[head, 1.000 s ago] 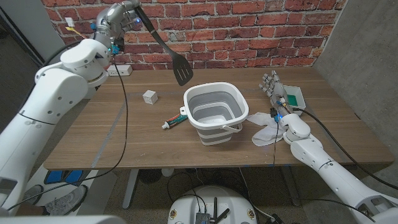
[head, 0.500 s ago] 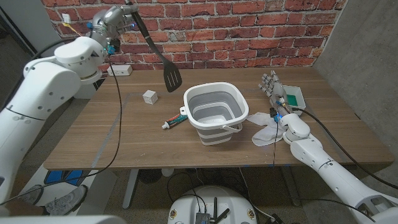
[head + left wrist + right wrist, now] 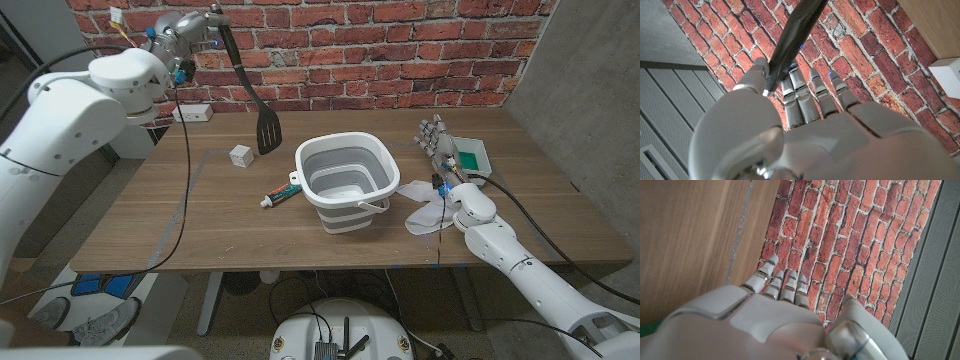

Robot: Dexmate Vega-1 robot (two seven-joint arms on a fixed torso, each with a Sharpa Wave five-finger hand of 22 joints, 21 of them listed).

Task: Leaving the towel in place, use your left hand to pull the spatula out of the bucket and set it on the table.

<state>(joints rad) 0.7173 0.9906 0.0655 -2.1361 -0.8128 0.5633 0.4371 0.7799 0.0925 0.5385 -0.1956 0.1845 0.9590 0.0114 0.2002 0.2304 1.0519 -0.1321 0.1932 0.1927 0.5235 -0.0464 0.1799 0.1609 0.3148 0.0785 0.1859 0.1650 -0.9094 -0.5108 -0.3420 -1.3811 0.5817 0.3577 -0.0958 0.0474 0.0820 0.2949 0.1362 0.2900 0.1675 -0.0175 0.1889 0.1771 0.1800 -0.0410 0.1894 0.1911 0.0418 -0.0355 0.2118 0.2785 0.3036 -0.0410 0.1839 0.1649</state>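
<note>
At two o'clock on the worktop (image 3: 150,215) the right hand (image 3: 440,145) waits with fingers apart, holding nothing, beside the towel (image 3: 425,205). The emptied bucket (image 3: 343,180) sits at centre. At eleven o'clock the left hand (image 3: 190,25) clamps the spatula (image 3: 250,85) high, blade dangling clear for lowering; its grip is partly hidden.

A white cube (image 3: 240,155), a toothpaste tube (image 3: 279,196) and a green box (image 3: 472,156) lie on the wooden table (image 3: 200,225).
</note>
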